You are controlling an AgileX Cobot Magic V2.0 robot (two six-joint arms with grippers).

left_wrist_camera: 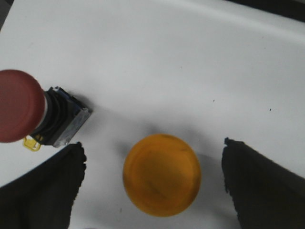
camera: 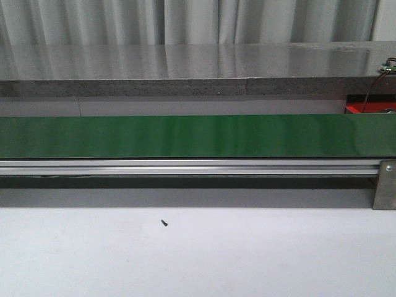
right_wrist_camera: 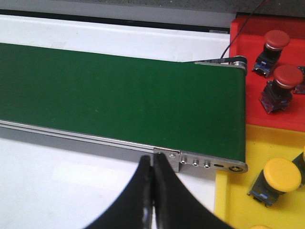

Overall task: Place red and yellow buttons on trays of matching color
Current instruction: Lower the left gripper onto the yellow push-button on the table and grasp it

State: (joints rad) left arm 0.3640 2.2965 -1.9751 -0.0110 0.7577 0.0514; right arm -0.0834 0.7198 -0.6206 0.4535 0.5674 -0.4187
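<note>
Yellow button is sitting on the white desk between the released left pincer's fingers, a red button standing nearby. Right pincer is hanging clenched, empty, beside the green belt, near the red tray and yellow tray.

yellow button upright on white surface, red button upright beside it

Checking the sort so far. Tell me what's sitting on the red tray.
Two red buttons stand on the red tray in the right wrist view. A third item shows only at the frame edge, unidentifiable. The rest of the tray runs out of view.
</note>
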